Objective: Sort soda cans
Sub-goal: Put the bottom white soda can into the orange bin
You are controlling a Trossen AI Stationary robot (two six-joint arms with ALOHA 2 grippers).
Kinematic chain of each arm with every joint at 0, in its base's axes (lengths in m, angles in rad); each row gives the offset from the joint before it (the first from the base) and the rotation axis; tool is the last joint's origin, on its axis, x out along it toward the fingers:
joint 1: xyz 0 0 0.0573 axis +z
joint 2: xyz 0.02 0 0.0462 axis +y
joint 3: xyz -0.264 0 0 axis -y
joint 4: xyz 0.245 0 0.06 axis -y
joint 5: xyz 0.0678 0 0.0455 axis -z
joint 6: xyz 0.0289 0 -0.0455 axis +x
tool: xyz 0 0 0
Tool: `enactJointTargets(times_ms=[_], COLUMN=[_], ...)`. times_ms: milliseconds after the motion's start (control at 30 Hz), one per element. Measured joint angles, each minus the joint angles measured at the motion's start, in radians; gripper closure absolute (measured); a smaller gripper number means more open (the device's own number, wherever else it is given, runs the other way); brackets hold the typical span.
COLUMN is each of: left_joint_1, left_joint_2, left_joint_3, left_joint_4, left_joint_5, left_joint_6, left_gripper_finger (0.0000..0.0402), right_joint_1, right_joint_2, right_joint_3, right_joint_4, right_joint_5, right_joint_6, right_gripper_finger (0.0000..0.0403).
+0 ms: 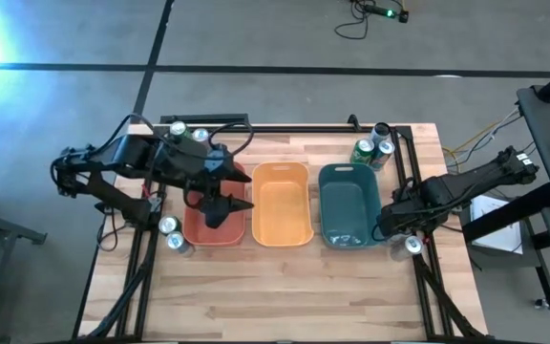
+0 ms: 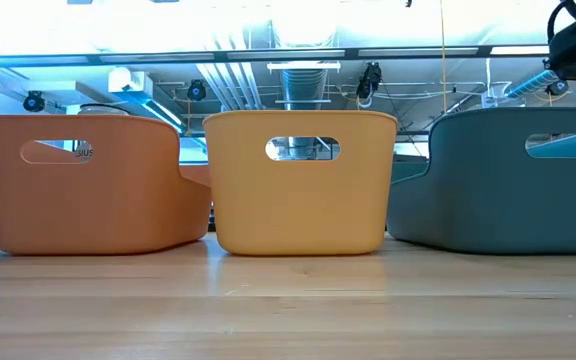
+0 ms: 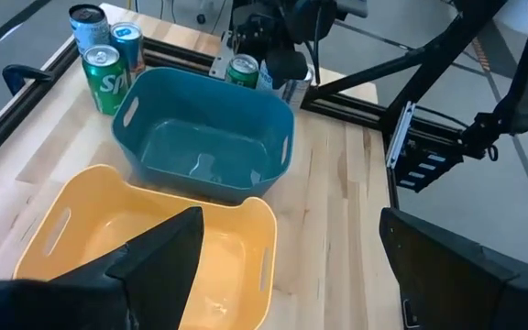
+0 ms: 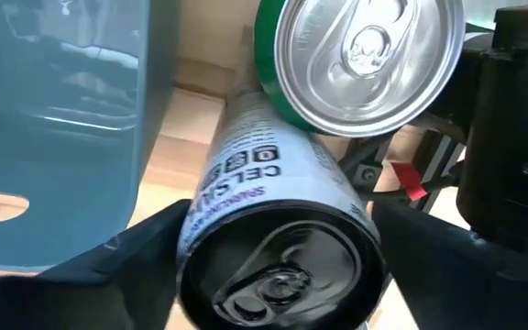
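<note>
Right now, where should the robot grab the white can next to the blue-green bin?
Grab its round side wall just under the rim, coming down from above. The white can seems to stand top up, a green can touches one side, and the teal bin is beside it. The right gripper already sits around it; the left gripper waits over the bins.

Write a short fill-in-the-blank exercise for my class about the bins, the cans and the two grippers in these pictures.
1. The bin in the middle of the row is coloured ____.
2. The left gripper hangs over the ____ bin.
3. The right gripper has its fingers either side of a white can beside the ____ bin.
4. Behind the white can stands a can whose side is ____.

Missing words: orange; red; teal; green
</note>
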Motion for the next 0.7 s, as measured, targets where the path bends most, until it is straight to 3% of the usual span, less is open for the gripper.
enactJointTargets(times_ms=[200,433,700], left_joint_1=[0.0,0.0,0.0], left_joint_2=[0.024,0.025,0.028], left_joint_3=[0.0,0.0,0.015], left_joint_4=[-0.001,-0.002,0.013], left_joint_5=[0.0,0.0,0.0], left_joint_6=[0.0,0.0,-0.009], left_gripper_finger=[0.0086,0.0086,0.0086], right_joint_1=[0.0,0.0,0.0], right_joint_2=[-0.001,0.0,0.0], right_joint_3=[0.0,0.017,0.161], right_joint_4=[-0.001,-0.01,-0.095], right_joint_5=[-0.036,-0.108,-0.105], right_joint_6=[-0.028,-0.081,-0.126], right_gripper_finger=[0.0153,0.0152,0.0143])
